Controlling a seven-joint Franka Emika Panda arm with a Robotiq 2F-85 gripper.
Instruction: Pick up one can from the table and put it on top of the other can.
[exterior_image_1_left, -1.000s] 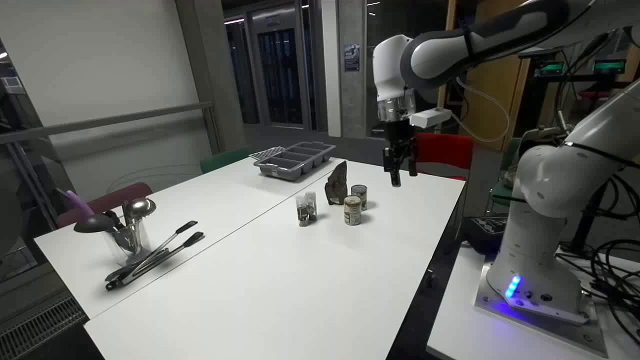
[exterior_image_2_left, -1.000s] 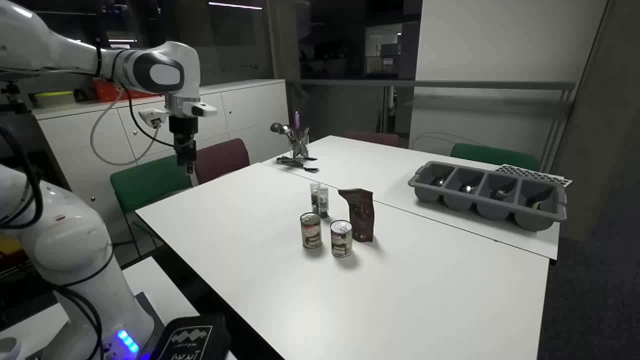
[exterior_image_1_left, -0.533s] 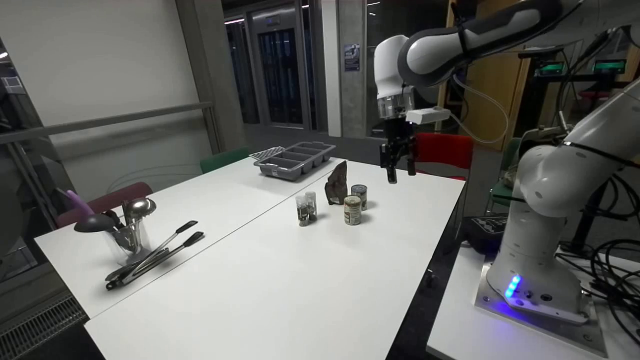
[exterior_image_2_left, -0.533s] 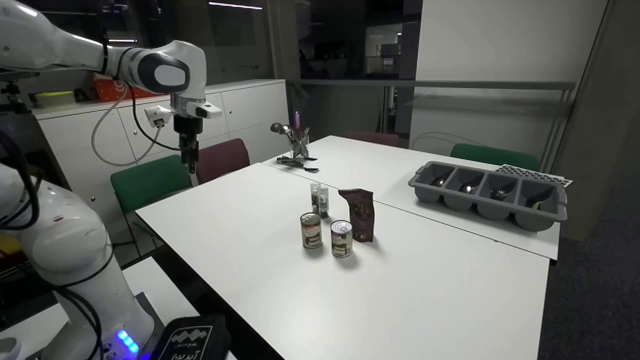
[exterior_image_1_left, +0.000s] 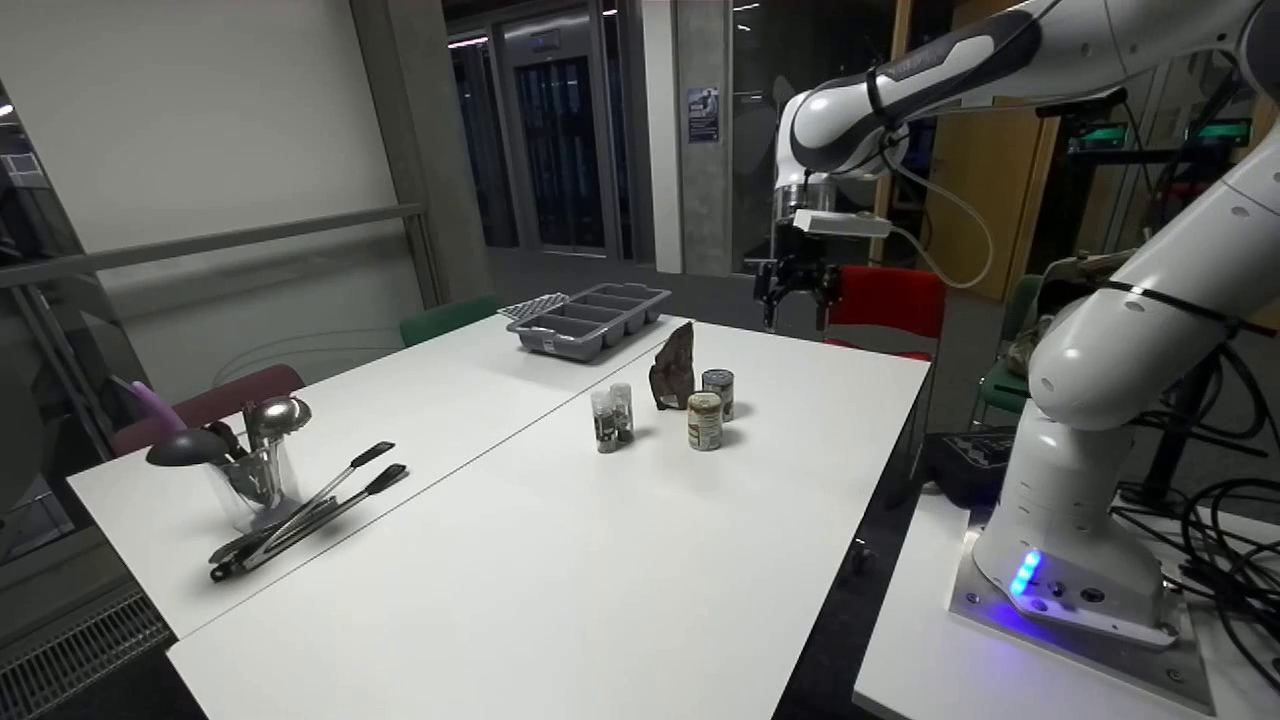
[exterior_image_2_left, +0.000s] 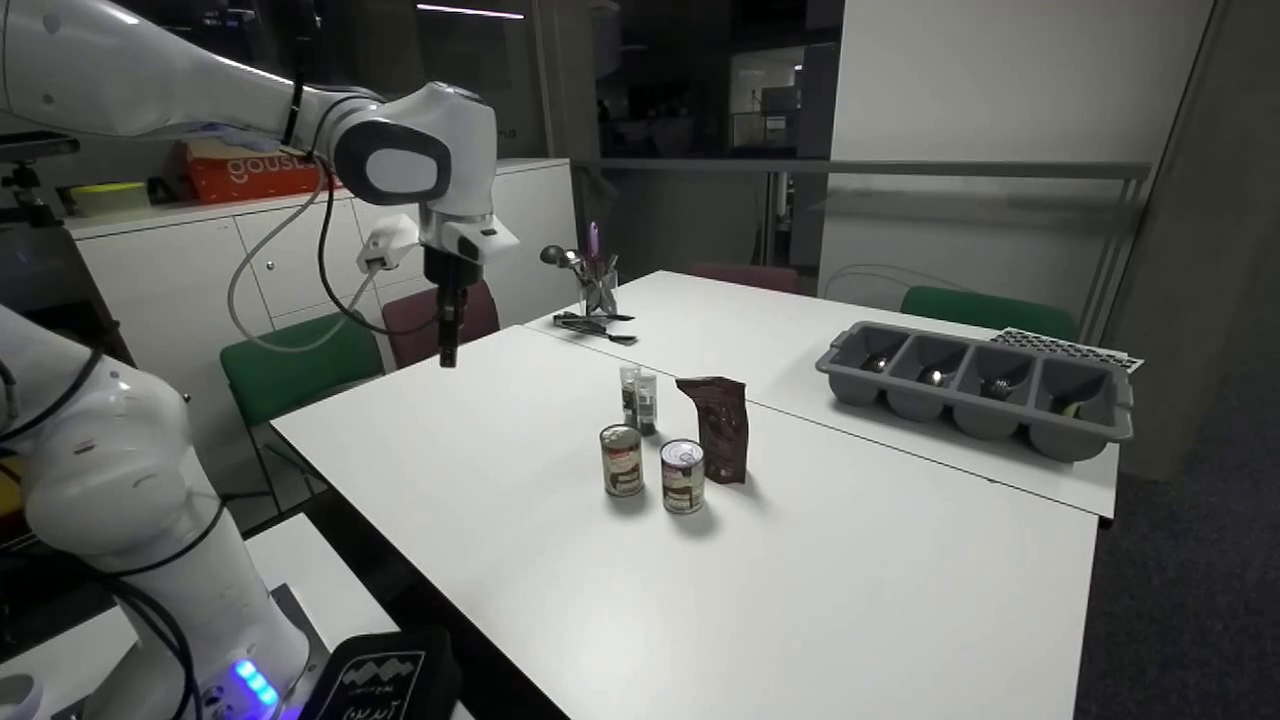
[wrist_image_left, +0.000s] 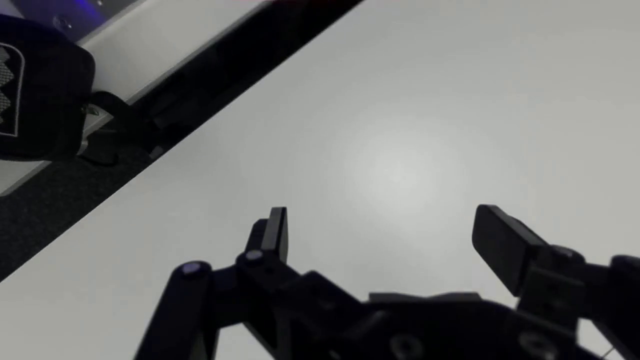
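A can (exterior_image_2_left: 622, 461) & another can (exterior_image_2_left: 683, 477), 2 total, are standing upright on the white counter (exterior_image_2_left: 850, 600), approx. side by side w/ a small gap btwn. The former is sitting nr 2 see-thru shakers (exterior_image_2_left: 647, 405), which are standing close together; the latter is sitting just beside 1 dark brown pouch (exterior_image_2_left: 722, 430) that's standing upright, a top corner jutting sideways.

Farther across, 1 grey tray (exterior_image_1_left: 575, 348) w/ 4 compartments is lying nr the counter's end, bits of cutlery (exterior_image_2_left: 935, 377) showing inside in an exterior view, & 1 perforated sheet (exterior_image_2_left: 1065, 348) is lying just beside it. Twd the opp. end, 1 pr of tongs (exterior_image_1_left: 300, 516) is lying spread beside 1 clear jar (exterior_image_1_left: 285, 485); the jar's holding several utensils (exterior_image_1_left: 281, 415) (exact no. unclear), incl. 1 black ladle (exterior_image_1_left: 187, 447) & 1 purple handle (exterior_image_1_left: 155, 403).

1 arm (exterior_image_1_left: 1150, 300) is leaning back from its base (exterior_image_1_left: 1060, 500), where blue lights (exterior_image_1_left: 1025, 573) are glowing; it's bending at the elbow, then holding its forearm out over the counter, wrist turned straight down. The pincer (exterior_image_1_left: 796, 322) is hanging tips-down above the counter, apart from both cans. Its 2 sides are standing wide apart, w/ counter showing btwn them in the wrist view. 1 black case (exterior_image_2_left: 380, 675) is resting beside the base.
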